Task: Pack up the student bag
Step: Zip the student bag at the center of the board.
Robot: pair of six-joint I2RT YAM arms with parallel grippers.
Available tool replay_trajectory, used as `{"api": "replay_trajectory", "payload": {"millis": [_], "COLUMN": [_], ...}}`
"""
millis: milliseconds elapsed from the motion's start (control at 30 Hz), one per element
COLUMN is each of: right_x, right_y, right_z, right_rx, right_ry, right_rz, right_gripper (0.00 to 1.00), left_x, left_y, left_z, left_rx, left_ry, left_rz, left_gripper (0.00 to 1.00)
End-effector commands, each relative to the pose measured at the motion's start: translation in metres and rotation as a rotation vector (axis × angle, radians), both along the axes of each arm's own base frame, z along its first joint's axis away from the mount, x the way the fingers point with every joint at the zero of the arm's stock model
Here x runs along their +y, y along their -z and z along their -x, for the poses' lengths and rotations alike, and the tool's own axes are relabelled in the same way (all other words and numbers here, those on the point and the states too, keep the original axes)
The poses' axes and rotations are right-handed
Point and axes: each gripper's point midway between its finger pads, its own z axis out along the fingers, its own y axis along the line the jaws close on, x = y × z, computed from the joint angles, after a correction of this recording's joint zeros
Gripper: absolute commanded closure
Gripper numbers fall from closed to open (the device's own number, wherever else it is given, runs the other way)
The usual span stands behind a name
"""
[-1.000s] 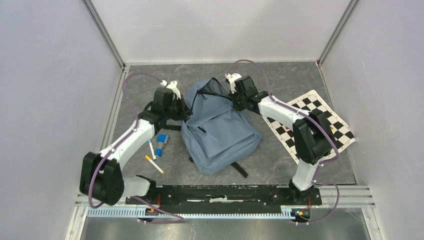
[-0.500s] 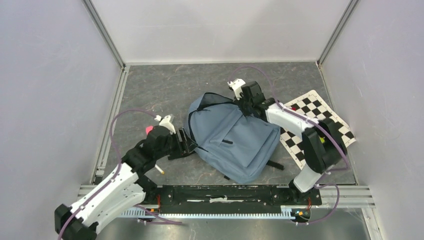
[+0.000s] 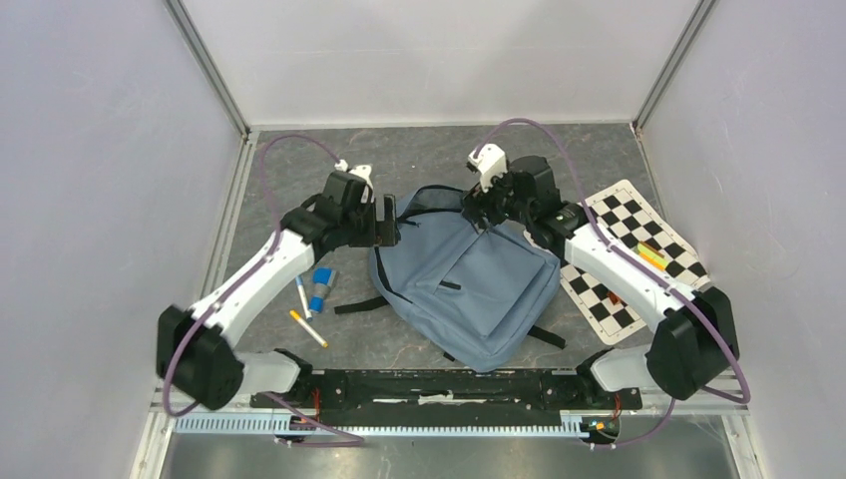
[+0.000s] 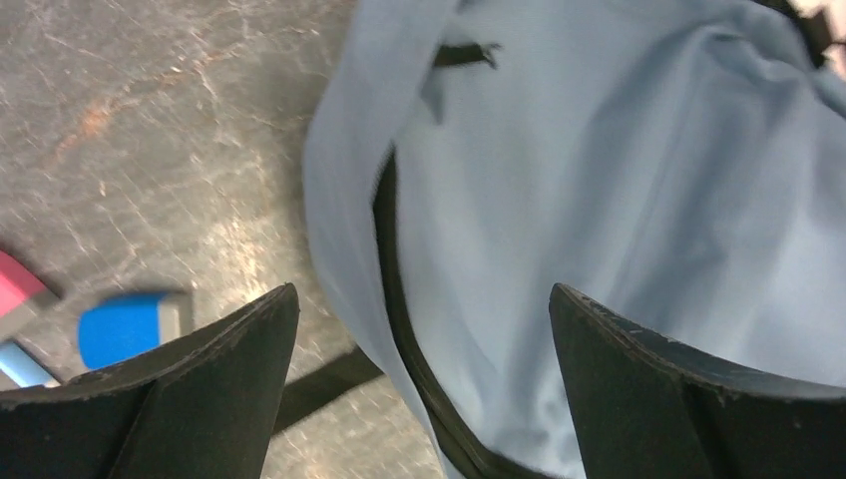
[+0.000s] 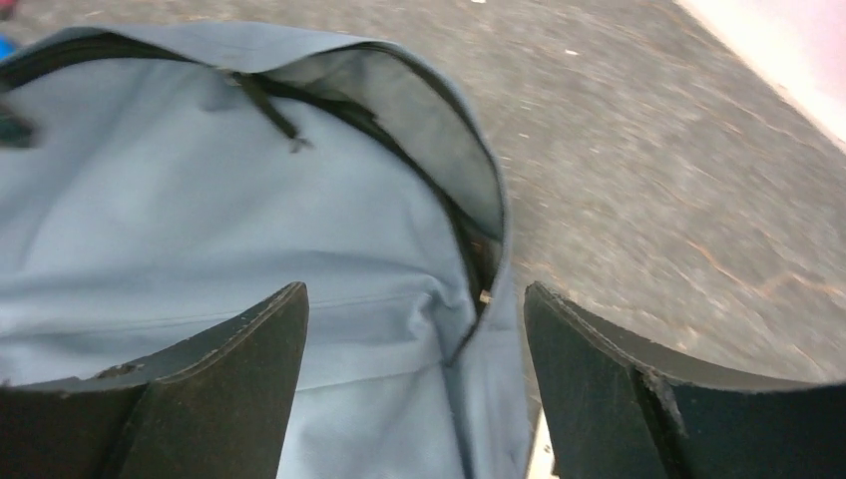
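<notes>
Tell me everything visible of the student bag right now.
The student bag is soft grey-blue fabric with black zippers and black straps trailing onto the table. It lies flat, front pocket up, top toward the far side, main zipper partly open. The open left gripper and right gripper hang over its top corners; neither grips it.

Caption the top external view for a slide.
Left gripper and right gripper, both open, poised at the student bag's top; pens left, checkerboard right.

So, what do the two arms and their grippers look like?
The left arm and right arm have white links and bulky black joints; a purple cable loops along each. The left gripper and right gripper have flat black tapering fingers.
</notes>
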Motion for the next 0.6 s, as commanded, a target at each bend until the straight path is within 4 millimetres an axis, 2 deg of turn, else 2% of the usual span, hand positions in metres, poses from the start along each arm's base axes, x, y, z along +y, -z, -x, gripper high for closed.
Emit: {"api": "replay_trajectory", "payload": {"millis": [0, 100, 133, 233, 267, 367, 433, 467, 500, 567], "right_x": [0.049, 0.068, 0.075, 0.093, 0.1, 0.119, 0.131, 0.137, 0.142, 0.15], "right_y": [-0.012, -0.001, 0.003, 0.016, 0.015, 0.032, 0.045, 0.054, 0.062, 0.075], "right_z": [0.013, 0.013, 0.012, 0.007, 0.002, -0.01, -0.017, -0.02, -0.023, -0.028], "right_rx": [-0.02, -0.003, 0.006, 0.045, 0.03, 0.057, 0.091, 0.113, 0.128, 0.14], "right_ry": [-0.241, -0.299, -0.315, -0.347, -0.355, -0.371, -0.389, -0.395, -0.398, -0.4], "right_rz": [-0.066, -0.099, -0.113, -0.138, -0.151, -0.15, -0.151, -0.149, -0.147, -0.14], "right_gripper": [0.16, 0.15, 0.15, 0.15, 0.16, 0.2, 0.29, 0.32, 0.34, 0.35], "left_x": [0.009, 0.015, 0.015, 0.007, 0.002, -0.009, -0.011, -0.012, -0.012, -0.013], "left_y": [0.012, 0.027, 0.031, 0.039, 0.039, 0.042, 0.05, 0.053, 0.057, 0.059], "left_z": [-0.029, -0.042, -0.046, -0.055, -0.057, -0.061, -0.061, -0.061, -0.06, -0.058], "left_rx": [0.036, 0.067, 0.068, 0.067, 0.066, 0.066, 0.095, 0.112, 0.127, 0.139], "left_ry": [0.114, 0.128, 0.135, 0.152, 0.163, 0.21, 0.224, 0.224, 0.226, 0.228], "left_rz": [-0.129, -0.169, -0.17, -0.141, -0.124, -0.088, -0.086, -0.083, -0.078, -0.068], "left_gripper": [0.01, 0.07, 0.12, 0.25, 0.29, 0.36, 0.49, 0.59, 0.7, 0.86]}}
